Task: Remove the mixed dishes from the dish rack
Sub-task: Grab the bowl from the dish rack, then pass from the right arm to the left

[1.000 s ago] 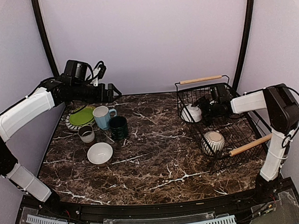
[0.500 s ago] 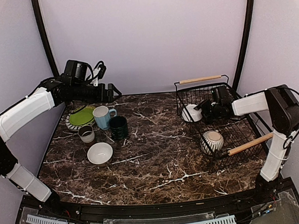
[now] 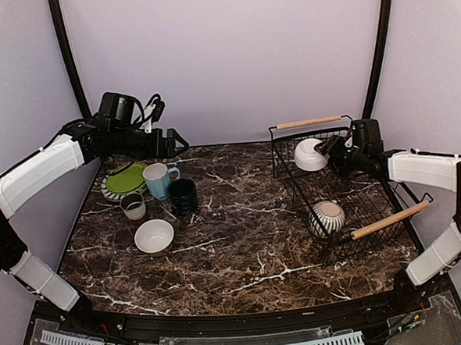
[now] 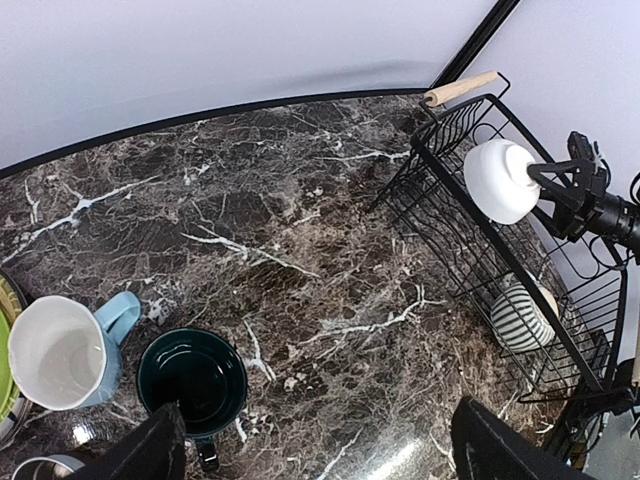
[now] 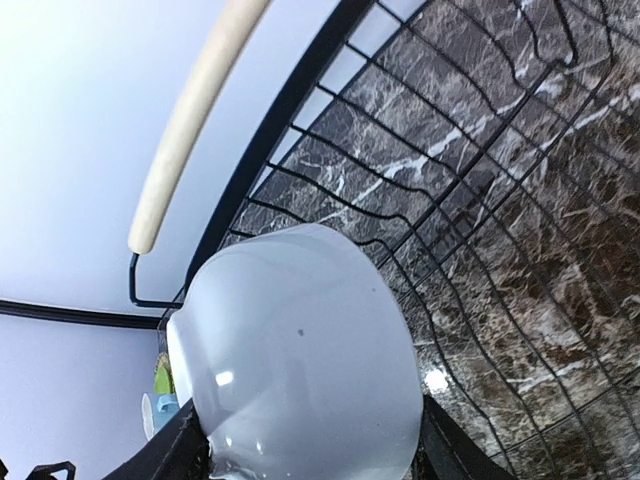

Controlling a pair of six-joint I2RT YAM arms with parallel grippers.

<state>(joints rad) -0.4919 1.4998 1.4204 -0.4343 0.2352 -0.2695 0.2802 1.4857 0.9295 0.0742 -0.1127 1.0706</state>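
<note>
Presently, on the marble table (image 3: 243, 246), the items stood as follows.

Item: right gripper (image 3: 328, 149), fingers clamped around the outside of a white bowl (image 3: 309, 155). The bowl hung in the air, tilted with its outside showing, over the far left corner of the rack (image 3: 364, 199), touching no wire that could be seen.

Item: rack, black wire, at the right side of the table, with one wooden handle at the far end (image 3: 310, 123) and another at the near end (image 3: 386, 222).

Item: striped bowl (image 3: 328, 217), alone on the rack floor, toward the near left part.

Item: left gripper (image 3: 178, 141), jaws spread wide and holding nothing, poised above the far left of the table, over the unloaded dishes.

Item: green plate (image 3: 125, 179), far left, lying on a striped plate (image 3: 110, 194) of which only the rim showed.

Item: blue mug (image 3: 158, 179), upright, just right of the plates.

Item: green mug (image 3: 183, 196), upright, touching or nearly touching the blue mug on its near right.

Item: grey cup (image 3: 133, 206), upright, just in front of the plates.

Item: second white bowl (image 3: 154, 236), right way up, nearest the arms, just beside the grey cup and apart from it.
</note>
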